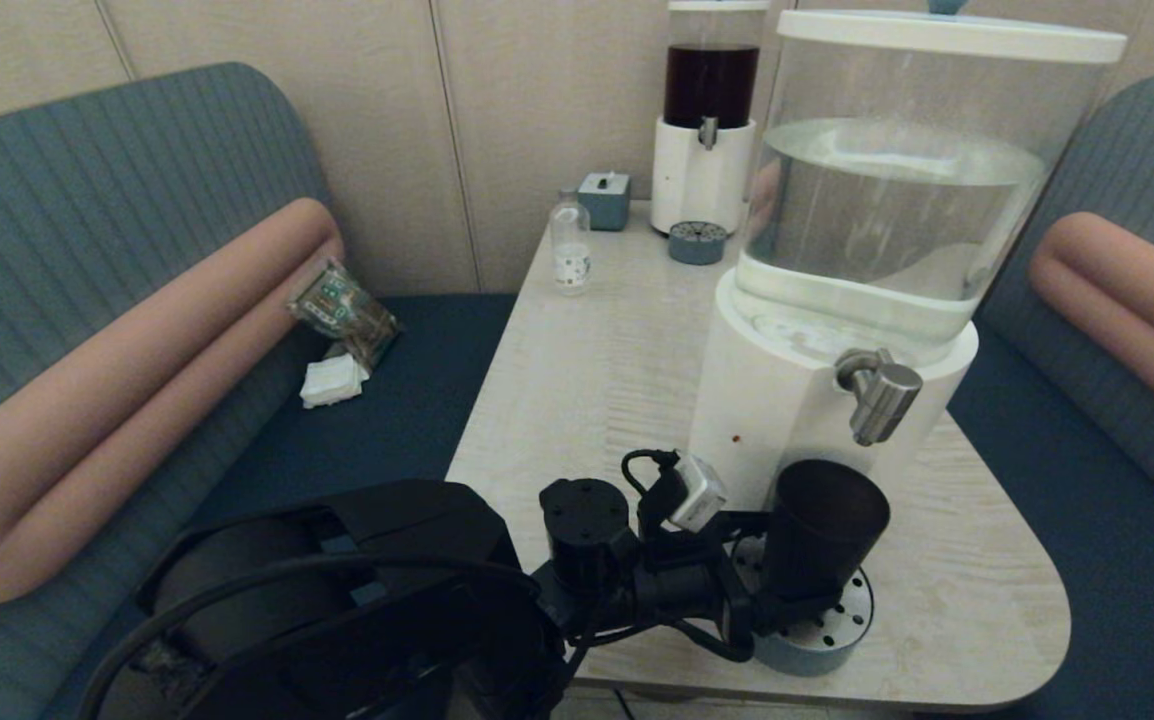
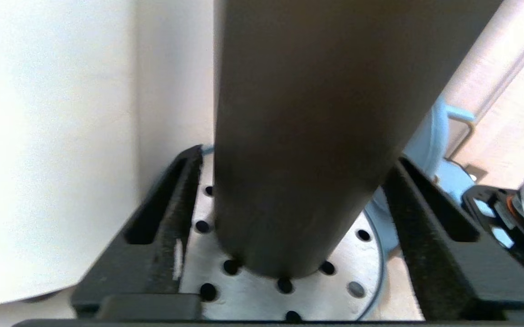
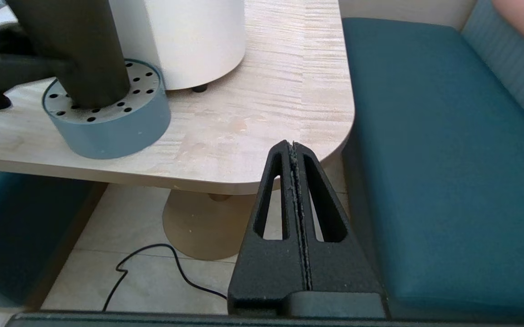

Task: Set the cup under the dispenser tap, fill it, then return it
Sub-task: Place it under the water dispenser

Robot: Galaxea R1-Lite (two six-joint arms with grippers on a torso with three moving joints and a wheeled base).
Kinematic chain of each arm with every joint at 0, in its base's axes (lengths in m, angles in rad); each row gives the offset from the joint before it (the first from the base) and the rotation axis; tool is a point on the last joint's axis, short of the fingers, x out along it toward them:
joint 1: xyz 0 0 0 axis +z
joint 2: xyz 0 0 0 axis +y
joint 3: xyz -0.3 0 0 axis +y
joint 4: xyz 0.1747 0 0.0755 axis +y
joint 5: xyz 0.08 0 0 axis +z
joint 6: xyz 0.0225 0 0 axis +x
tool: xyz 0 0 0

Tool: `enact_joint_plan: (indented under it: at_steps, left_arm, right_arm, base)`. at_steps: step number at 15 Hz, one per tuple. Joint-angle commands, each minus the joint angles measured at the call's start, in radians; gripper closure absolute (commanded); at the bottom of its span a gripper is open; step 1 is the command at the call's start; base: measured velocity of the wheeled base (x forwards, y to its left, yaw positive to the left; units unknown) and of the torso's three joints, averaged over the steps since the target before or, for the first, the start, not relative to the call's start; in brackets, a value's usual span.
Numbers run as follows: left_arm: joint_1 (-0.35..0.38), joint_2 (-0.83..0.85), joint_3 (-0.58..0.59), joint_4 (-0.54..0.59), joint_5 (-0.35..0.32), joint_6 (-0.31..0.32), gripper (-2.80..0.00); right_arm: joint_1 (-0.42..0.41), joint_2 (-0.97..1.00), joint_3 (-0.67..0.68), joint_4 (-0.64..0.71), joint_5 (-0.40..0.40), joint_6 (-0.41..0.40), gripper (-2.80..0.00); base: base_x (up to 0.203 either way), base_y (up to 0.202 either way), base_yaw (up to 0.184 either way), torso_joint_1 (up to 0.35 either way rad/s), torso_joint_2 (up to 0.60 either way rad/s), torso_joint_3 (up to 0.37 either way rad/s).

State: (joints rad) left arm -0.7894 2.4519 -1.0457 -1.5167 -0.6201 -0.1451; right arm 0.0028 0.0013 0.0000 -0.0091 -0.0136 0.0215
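Note:
The dark tapered cup (image 1: 822, 530) stands upright on the perforated round drip tray (image 1: 842, 628), just below and in front of the brushed-steel dispenser tap (image 1: 877, 395) of the big white-based dispenser (image 1: 777, 410). My left gripper (image 1: 787, 592) is open around the cup's lower part. In the left wrist view the cup (image 2: 307, 136) fills the space between the two fingers, with a slim gap on one side, and its base rests on the tray (image 2: 253, 290). My right gripper (image 3: 293, 145) is shut on nothing, parked low off the table's near right corner; from there the cup (image 3: 76, 54) and tray (image 3: 112, 122) show.
At the back of the table (image 1: 587, 380) stand a smaller dark-liquid dispenser (image 1: 707, 120), a clear labelled bottle (image 1: 570, 245), a grey-blue box (image 1: 604, 198) and a small drip tray (image 1: 697, 242). A snack packet (image 1: 342, 310) lies on the left bench. A cable (image 3: 153, 259) runs over the floor.

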Motion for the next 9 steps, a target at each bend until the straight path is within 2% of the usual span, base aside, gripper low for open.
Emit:
enact_joint_plan:
  at_steps: [1,4,9]
  left_arm:
    - [-0.001,-0.004,0.004,-0.013,-0.004,-0.001,-2.80]
    - [-0.002,-0.014,0.013,-0.013,-0.004,-0.001,-2.80]
    - [-0.001,-0.079,0.116,-0.013,-0.004,0.005,-2.80]
  right_arm:
    - [0.000,0.000,0.000,0.000,0.000,0.000,0.00]
    - [0.000,0.000,0.002,0.000,0.000,0.000,0.00]
    - [0.000,0.000,0.001,0.000,0.000,0.000,0.00]
  base:
    - [0.000,0.000,0.000,0.000,0.00,0.000]
    - [0.000,0.000,0.000,0.000,0.00,0.000]
    - [0.000,0.000,0.000,0.000,0.00,0.000]
